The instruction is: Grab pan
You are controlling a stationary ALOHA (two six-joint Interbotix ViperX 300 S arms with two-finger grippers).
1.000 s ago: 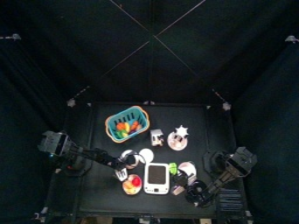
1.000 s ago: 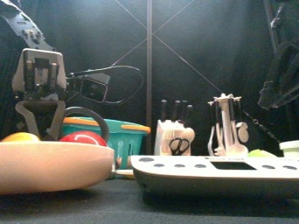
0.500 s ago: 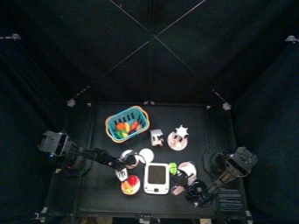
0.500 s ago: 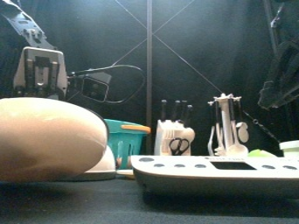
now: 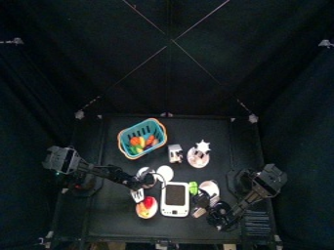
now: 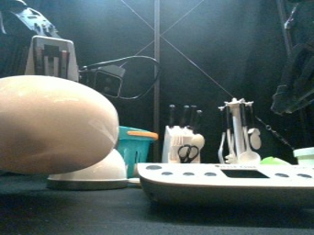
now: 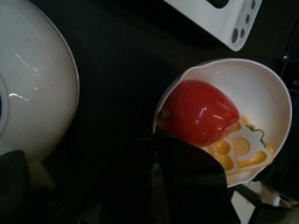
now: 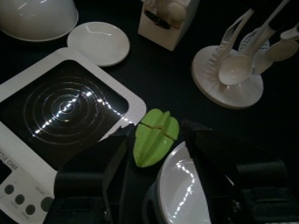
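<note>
Left pincer [image 7: 89, 156]: pressed onto the rim of the pan [image 7: 253, 94], one jaw inside by the tomato [image 7: 198, 110], as far as I can tell.
Right pincer [image 8: 163, 168]: spread, idle at the desk's [image 5: 117, 132] 4 o'clock.
Pan's place: 7 o'clock.
Progress: grip looks made; the front view suggests it is off the desk, so lifting clear remains.
Pointing: mouth upward.
Long axis: none; round, no handle visible.

No readable text, label, brand or number is seen in any view, except the word 'CHEF' in the right wrist view. Small marks are visible on the white cooktop's [image 8: 59, 109] button panel, but they are too blurred to be read.
</note>
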